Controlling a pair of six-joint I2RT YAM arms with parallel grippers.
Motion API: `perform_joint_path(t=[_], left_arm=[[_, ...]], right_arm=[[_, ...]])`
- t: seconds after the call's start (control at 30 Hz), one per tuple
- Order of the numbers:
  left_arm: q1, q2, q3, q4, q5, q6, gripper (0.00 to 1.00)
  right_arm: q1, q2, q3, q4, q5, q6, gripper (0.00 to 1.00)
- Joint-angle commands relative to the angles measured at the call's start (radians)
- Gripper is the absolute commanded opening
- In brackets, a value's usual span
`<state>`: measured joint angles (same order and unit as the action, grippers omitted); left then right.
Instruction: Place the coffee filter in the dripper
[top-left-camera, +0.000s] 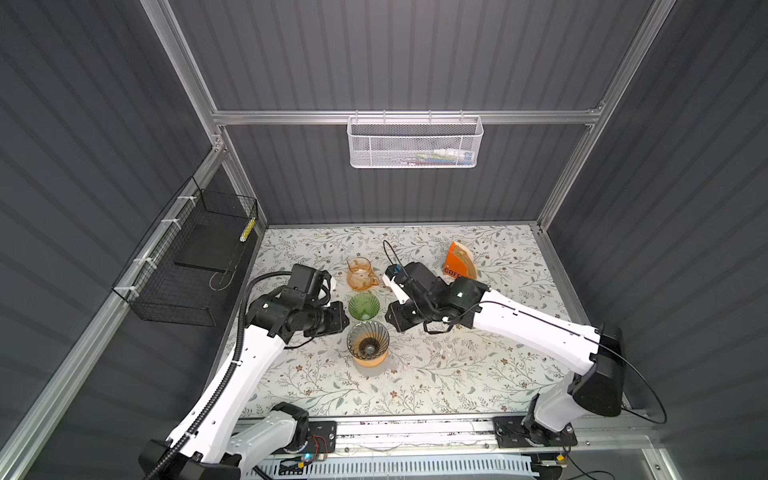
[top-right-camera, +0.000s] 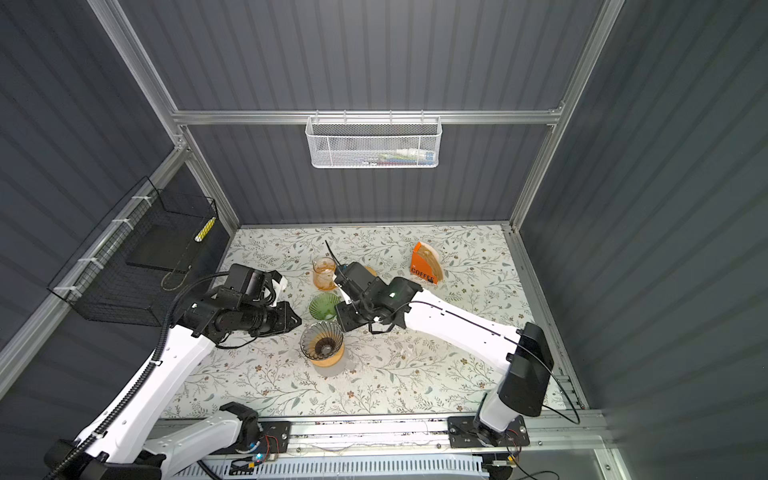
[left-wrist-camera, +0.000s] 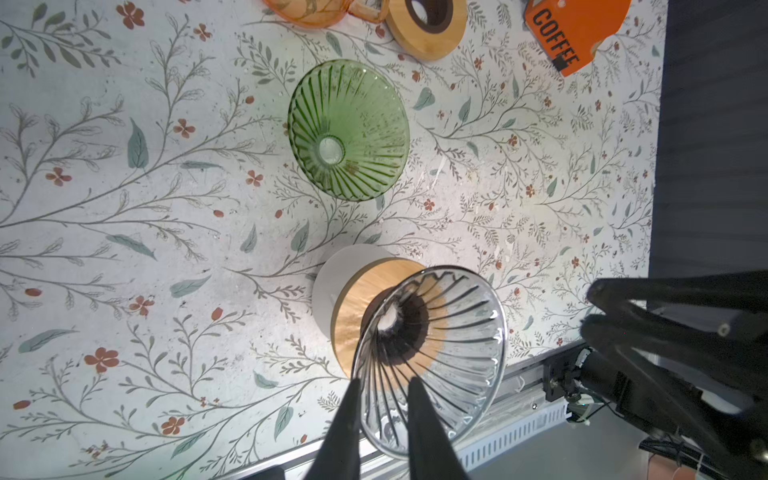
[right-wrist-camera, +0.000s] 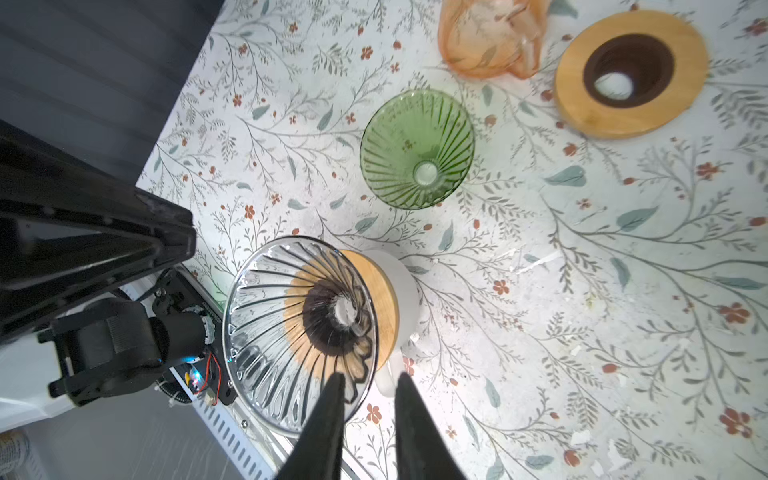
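A black wire basket (top-left-camera: 189, 266) hangs on the left wall. Beside it the left arm reaches in over the flowered table (top-left-camera: 478, 365). The left gripper (left-wrist-camera: 385, 380) hovers near the left side of the clear dripper (top-left-camera: 368, 338). Its fingers (left-wrist-camera: 345, 428) stand a little apart with only air between them, so it grips nothing.

Three glass pieces sit in a row down the middle, from back to front. First is an orange jug (top-left-camera: 360, 272), then a green dripper (top-left-camera: 363, 305) straight on the table, then the clear dripper. The clear one rests in a wooden collar (left-wrist-camera: 365, 299) on a white mug (left-wrist-camera: 328, 282). Looking down through its ribbed glass, I can see the dark hole in the collar.

The right arm comes in from the other side. The right gripper (right-wrist-camera: 370, 375) is poised near the clear dripper's right side, fingers (right-wrist-camera: 415, 428) likewise narrowly parted and holding nothing. Past it, just beside the jug, a wooden ring (right-wrist-camera: 570, 83) lies flat on the table.

Farthest right, towards the back, stands an orange holder (top-left-camera: 453, 266) marked COFFEE. The filters (top-left-camera: 466, 257) are stacked inside it, well apart from both grippers and from the clear dripper.
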<state>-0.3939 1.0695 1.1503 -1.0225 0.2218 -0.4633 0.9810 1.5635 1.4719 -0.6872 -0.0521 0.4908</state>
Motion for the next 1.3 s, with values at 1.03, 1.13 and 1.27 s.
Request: perform_joint_path(t=[1.03, 1.13, 1.27], left_arm=[[-0.002, 0.246, 0.138, 0.280, 0.008, -0.074, 0.22], [-0.002, 0.253, 0.145, 0.285, -0.001, -0.079, 0.22], [-0.002, 0.266, 0.159, 0.288, -0.004, -0.081, 0.21]], right_arm=[[-0.840, 0.030, -0.258, 0.221, -0.092, -0.201, 0.21], [-0.844, 0.095, -0.219, 0.205, -0.074, -0.216, 0.22], [-0.845, 0.151, -0.189, 0.205, -0.072, -0.222, 0.23]])
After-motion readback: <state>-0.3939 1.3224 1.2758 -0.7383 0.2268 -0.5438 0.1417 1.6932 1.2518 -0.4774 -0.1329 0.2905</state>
